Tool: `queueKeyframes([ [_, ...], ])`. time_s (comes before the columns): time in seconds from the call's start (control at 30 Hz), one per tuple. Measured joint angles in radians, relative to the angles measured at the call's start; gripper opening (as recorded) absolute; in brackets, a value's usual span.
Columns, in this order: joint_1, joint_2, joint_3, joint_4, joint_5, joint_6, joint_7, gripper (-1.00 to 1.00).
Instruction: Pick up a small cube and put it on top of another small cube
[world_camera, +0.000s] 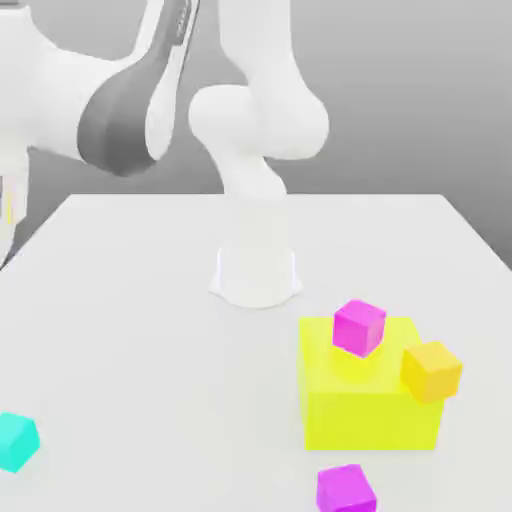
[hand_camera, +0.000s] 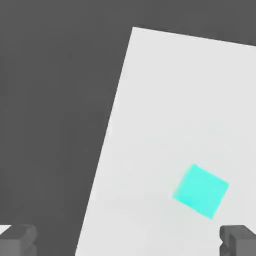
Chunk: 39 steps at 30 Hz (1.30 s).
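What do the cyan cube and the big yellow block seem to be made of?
Cyan cube: perhaps smooth plastic, matte; even colour, no grain, no bright reflections.
Big yellow block: maybe also plastic or painted; flat, plain faces, but painted wood stays possible.

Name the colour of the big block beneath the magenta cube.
Yellow; the block shows best in the exterior view.

Two cubes (world_camera: 359, 327) apparently rest on the large block (world_camera: 368, 400).
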Motion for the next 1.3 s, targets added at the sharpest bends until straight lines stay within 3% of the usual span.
queueKeyframes([
  [0.23,-0.076,0.211,-0.021,-0.010,0.182,0.099,0.110,0.00],
  [0.37,-0.086,0.357,-0.019,0.016,0.200,0.208,0.117,0.00],
  [0.4,-0.086,0.377,-0.019,0.020,0.200,0.223,0.118,-1.00],
  [0.6,-0.086,0.388,-0.020,0.022,0.200,0.233,0.118,-1.00],
  [0.8,-0.070,0.211,-0.008,-0.015,0.199,0.096,0.137,-1.00],
  [1.03,0.132,0.003,0.139,-0.066,0.196,-0.045,0.362,-1.00],
  [1.3,0.490,-0.211,0.301,-0.137,0.261,-0.186,0.618,-1.00],
])
